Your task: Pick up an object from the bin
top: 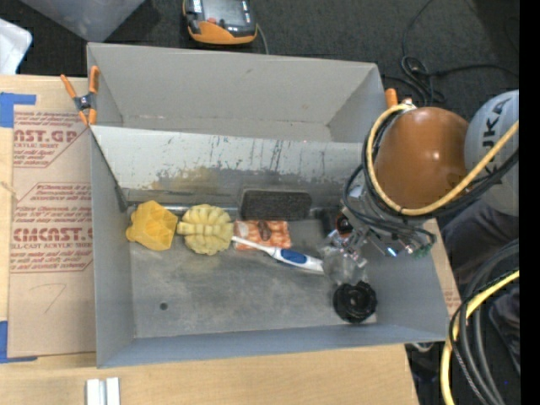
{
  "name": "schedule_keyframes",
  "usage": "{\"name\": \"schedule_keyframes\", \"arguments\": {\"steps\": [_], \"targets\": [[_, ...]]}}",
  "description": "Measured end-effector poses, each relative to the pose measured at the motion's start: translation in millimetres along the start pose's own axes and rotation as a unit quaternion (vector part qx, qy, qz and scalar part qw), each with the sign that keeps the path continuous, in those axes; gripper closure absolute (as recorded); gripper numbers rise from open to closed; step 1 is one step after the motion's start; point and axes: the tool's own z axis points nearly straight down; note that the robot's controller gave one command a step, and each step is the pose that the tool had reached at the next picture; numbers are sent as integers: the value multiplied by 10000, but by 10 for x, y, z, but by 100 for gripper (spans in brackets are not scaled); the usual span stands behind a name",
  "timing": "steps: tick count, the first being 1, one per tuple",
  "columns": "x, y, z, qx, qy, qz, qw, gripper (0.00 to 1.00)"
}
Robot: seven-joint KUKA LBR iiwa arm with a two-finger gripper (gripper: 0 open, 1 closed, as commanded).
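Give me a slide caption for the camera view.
Hand low at the grey bin's right end, beside a white-and-blue toothbrush and a black round cap.

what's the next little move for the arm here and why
Likely a small shift toward the near wall of the bin, to centre over the black round cap: the gripper hangs just beyond it, beside the blue end of the toothbrush, squarely over neither.

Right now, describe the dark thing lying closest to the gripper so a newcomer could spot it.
Look in the grey bin, at its floor's right end where the gripper hangs. Just below the gripper in the view lies a small black round thing. It alone is round and black: the black block by the back wall is oblong.
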Motion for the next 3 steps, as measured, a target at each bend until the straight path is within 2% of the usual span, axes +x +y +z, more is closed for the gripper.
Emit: {"name": "schedule_keyframes", "arguments": {"steps": [1,2,3], "targets": [[35,35,30,-6,-10,61,10000,100],[256,37,-619,12,-27,-1076,9942,100],[603,-92,312,-90,35,-1900,9817,100]]}}
